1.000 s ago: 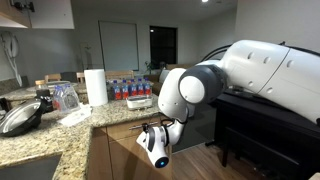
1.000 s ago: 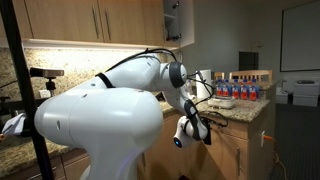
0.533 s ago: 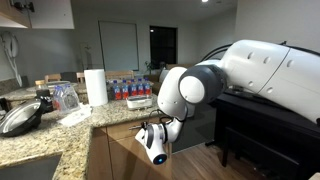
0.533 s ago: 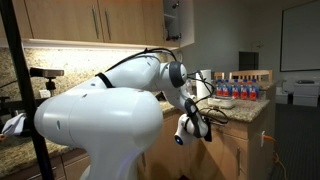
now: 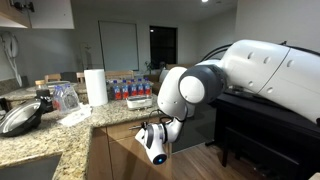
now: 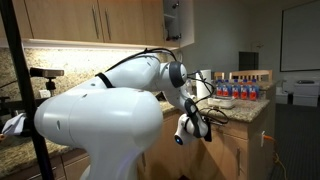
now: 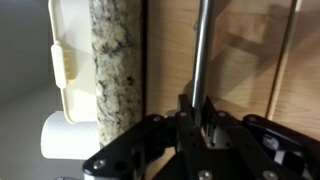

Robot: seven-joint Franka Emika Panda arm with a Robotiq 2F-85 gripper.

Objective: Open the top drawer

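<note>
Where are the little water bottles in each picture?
Exterior view: water bottles stand mid-frame, right of the paper towel roll.
Exterior view: water bottles on the right side, on the countertop.
Wrist view: not in it.
Shared landmark: granite counter.

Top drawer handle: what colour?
Silver: the handle is a slim bar on the light-wood top drawer. Best in the wrist view.

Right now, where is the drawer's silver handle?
In the wrist view the silver handle runs up the top drawer's front, right of the granite counter edge, its lower end pinched in the gripper.
</note>
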